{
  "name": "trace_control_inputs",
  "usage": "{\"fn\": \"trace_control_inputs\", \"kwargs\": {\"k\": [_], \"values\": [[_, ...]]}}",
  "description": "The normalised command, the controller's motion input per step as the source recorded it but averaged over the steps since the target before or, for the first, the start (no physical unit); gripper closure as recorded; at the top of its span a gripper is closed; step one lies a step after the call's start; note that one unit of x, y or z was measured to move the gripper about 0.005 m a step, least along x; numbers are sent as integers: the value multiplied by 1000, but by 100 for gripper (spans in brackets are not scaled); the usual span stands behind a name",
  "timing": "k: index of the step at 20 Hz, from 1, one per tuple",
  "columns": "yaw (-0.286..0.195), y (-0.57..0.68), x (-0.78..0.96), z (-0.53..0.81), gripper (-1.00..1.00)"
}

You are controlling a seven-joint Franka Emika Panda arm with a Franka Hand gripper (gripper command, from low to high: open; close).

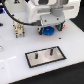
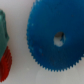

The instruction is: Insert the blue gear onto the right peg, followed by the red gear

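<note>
Your gripper [image 1: 48, 27] hangs low over the white table [image 1: 15, 67] toward the far side in the exterior view, directly above the blue gear [image 1: 48, 30], and its fingertips stand apart on either side of it, but are too blurred for you to tell whether they touch the gear at all. You see a good part of that gear there, bright blue, lying flat on the table beneath the hand. In the wrist view the blue gear [image 2: 56, 39] fills most of the picture: a round, saturated blue disc with fine teeth along its rim and a small pale hole at its centre, face up, so its axis runs straight up toward the camera. Just beside it, apart from its rim, you see part of the red gear [image 2: 4, 64] at the edge, cut off by the frame. Nearer the camera in the exterior view lies the grey, black-bordered plate [image 1: 36, 60], well apart from the gears, with the right peg [image 1: 51, 51] standing upright as a thin dark pin toward the exterior view's right.
</note>
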Motion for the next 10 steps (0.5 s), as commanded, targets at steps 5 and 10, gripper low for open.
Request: {"fn": "trace_control_inputs", "kwargs": {"k": [5, 10], "values": [[0, 2, -261, -38, 100], [0, 0, -126, -3, 100]]}}
